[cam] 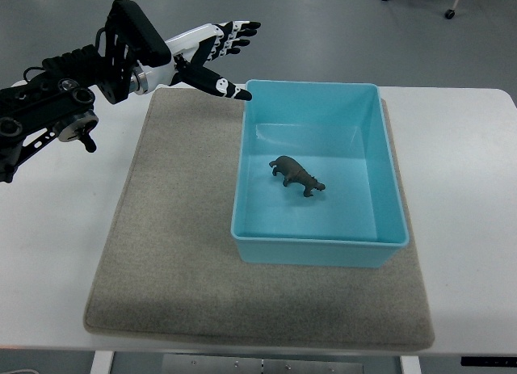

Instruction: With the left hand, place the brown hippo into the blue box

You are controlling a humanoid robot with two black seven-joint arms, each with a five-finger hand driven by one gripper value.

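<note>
Inside the blue box (388,180), the brown hippo (297,176) stands on the floor. My left hand (214,55) hovers outside the far-left corner, fingers extended, holding nothing. The hippo appears light and rigid; grasp across the torso.

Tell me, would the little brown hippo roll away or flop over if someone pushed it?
Probably not roll: the brown hippo stands on legs on the flat floor of the blue box. It looks like a small stiff figurine, so likely light and not floppy. A push might tip it onto its side, and the box walls would stop it sliding far.
</note>
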